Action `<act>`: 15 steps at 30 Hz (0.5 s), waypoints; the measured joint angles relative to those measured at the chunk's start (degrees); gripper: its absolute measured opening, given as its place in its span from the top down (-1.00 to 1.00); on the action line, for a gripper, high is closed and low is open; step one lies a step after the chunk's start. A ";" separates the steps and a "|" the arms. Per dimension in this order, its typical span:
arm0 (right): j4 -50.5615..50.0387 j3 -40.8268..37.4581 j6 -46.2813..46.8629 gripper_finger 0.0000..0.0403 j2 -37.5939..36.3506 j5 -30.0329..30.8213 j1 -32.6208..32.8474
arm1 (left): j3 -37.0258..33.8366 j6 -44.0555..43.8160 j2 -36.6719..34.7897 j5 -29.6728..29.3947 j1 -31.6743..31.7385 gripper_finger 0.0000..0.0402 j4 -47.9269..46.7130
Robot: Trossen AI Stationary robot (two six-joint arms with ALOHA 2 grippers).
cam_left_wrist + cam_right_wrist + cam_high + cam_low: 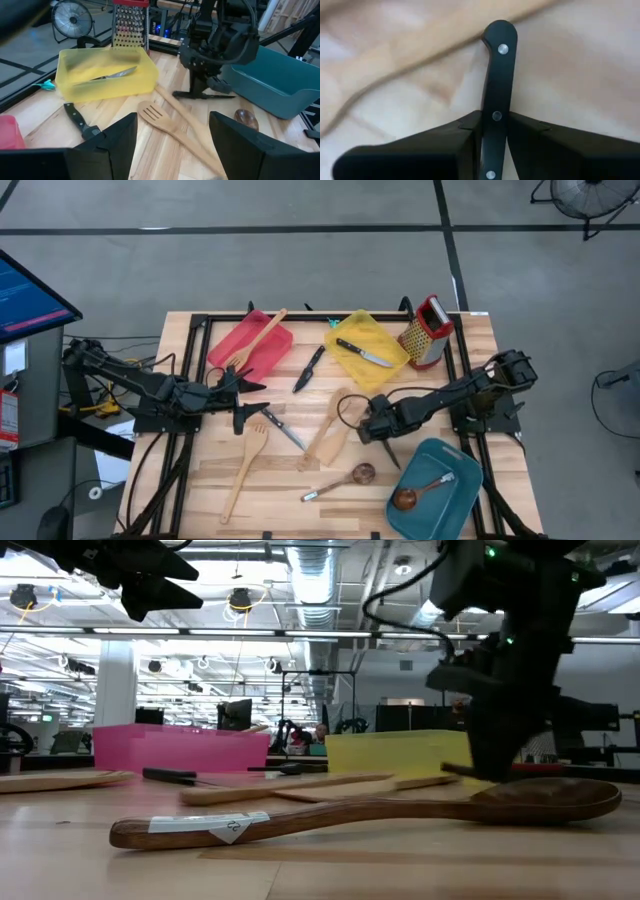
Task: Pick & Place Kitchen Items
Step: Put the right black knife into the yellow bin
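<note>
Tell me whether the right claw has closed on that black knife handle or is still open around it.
Shut on it. In the right wrist view both fingers of the right claw press against the sides of the black knife handle, with no gap visible.

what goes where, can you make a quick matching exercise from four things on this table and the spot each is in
Things:
1. dark-bowled spoon
2. wooden fork
3. steel knife
4. black knife handle

Places:
A. in the red tray
B. between the fingers of the right tool
C. in the teal tray
D. in the yellow tray

Pairs: 1-C, 2-A, 3-D, 4-B
</note>
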 joint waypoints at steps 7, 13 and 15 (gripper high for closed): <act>1.21 0.09 -1.90 0.67 -5.50 5.22 -0.38 | 0.00 0.00 -0.01 0.00 0.00 -0.13 0.00; 11.74 0.11 -9.56 0.67 -11.94 11.55 -0.34 | 0.00 0.00 -0.02 0.00 0.00 -0.13 0.00; 17.83 0.11 -14.66 0.67 -14.41 12.95 -0.34 | 0.00 0.00 -0.02 0.00 0.00 -0.13 0.00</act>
